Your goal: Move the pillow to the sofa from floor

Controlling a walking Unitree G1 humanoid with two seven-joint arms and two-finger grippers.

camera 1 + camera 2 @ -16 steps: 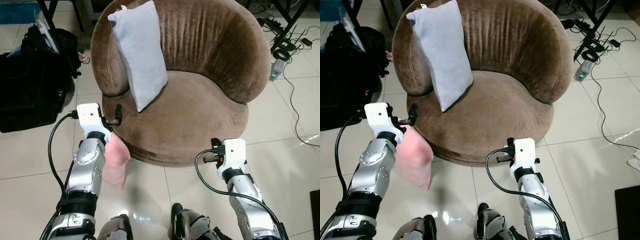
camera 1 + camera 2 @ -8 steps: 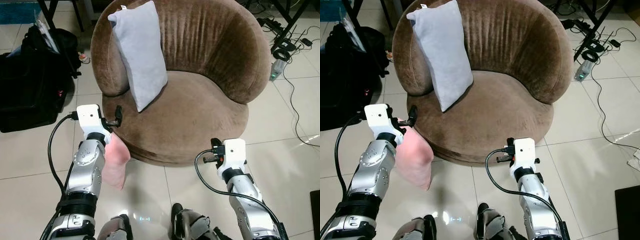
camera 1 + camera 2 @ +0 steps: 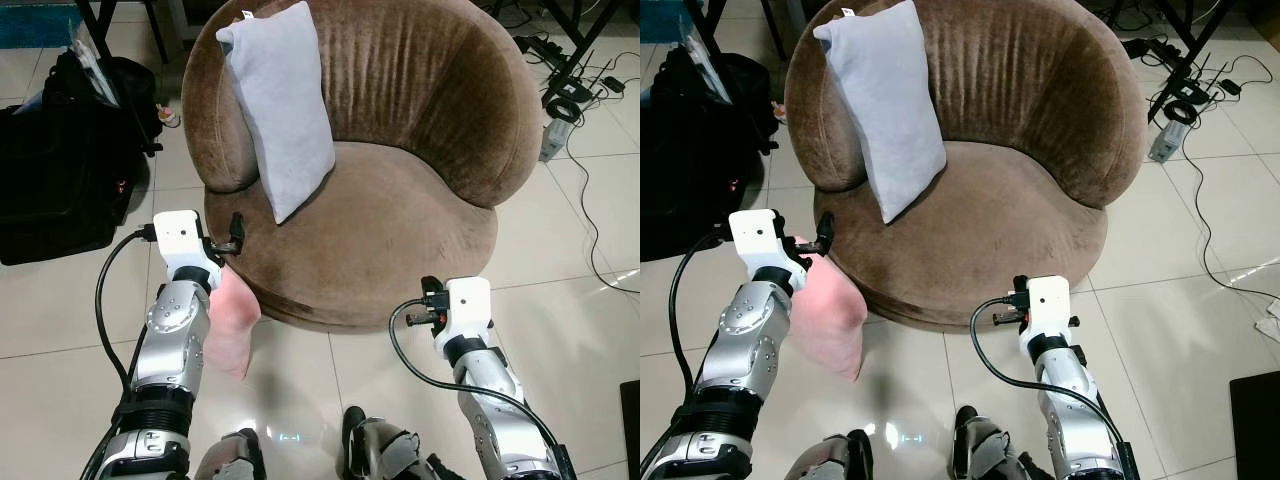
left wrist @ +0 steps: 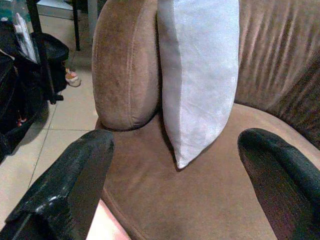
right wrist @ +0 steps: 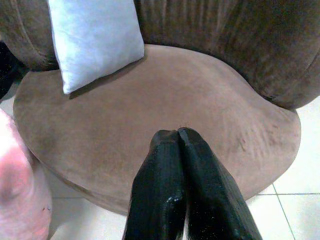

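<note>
A soft pink pillow stands roughly on end on the tiled floor, leaning against the front lower edge of the round brown sofa, at the sofa's left side. Its top is partly hidden behind the arm. A pale grey pillow sits upright on the sofa's seat, propped against the sofa's left armrest, one corner pointing down

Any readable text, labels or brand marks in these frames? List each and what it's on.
No readable text anywhere in these frames.
Small white tag on the top corner of the grey rectangular pillow: too small to read.
Clear plastic packet on the black bag: any print is too blurred to read.
White housings on the left gripper and right arm: no marking visible.
</note>
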